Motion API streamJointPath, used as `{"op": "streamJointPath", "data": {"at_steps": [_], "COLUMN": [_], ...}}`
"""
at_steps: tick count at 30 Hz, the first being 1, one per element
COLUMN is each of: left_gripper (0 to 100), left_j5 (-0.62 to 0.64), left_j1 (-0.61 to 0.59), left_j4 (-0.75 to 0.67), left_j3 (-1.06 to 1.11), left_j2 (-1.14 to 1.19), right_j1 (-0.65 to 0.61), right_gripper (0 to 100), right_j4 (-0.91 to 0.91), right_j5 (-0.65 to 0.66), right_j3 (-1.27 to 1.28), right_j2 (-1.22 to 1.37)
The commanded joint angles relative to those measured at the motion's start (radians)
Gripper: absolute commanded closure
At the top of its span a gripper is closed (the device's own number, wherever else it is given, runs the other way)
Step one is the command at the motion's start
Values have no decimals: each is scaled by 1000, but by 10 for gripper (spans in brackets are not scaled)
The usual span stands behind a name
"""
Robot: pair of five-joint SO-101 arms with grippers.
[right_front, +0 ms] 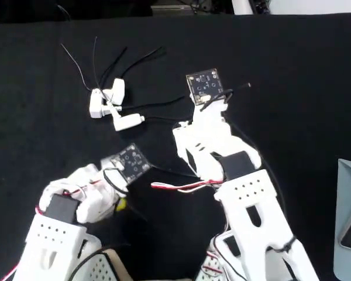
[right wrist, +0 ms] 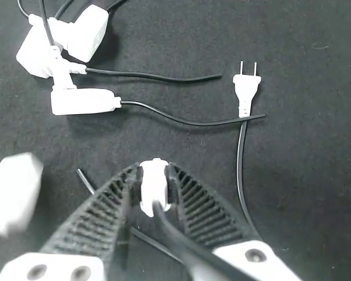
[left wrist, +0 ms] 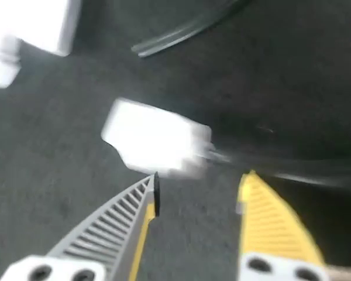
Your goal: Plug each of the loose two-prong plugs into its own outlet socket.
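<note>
Left gripper (left wrist: 199, 181) spread apart, right gripper (right wrist: 155, 170) clamped on plug (right wrist: 154, 188), both angled down
</note>
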Motion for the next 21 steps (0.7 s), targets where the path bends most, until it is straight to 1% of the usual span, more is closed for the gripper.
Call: {"op": "streamJointPath", "data": {"at_steps": [1,4,7,9,11,14,17,19,21], "left_gripper": [809,809,805,804,803,803,802,773,695], "left_j5": [9,11,12,31,49,52,54,57,106], "left_j1": [4,4,-4,-50,-120,-231,-295,-300,-298], "left_j4": [117,147,127,78,9,-92,-173,-198,-207], "left_j3": [-130,-150,-177,-214,-260,-320,-366,-390,-406], "left_j2": [18,106,247,331,404,473,516,540,554], "right_j1": [18,18,18,18,18,18,17,17,17], "right_gripper": [986,986,986,986,986,986,986,986,986], "right_j4": [-14,-14,-14,-14,-14,-14,-15,-17,-17], "right_j5": [-8,-8,-8,-8,-8,-8,-8,-8,-8], "right_j3": [-8,-8,-8,-8,-7,-4,-4,-2,-2], "right_j2": [-21,-21,-19,-18,-16,-15,-15,-15,-15]}}
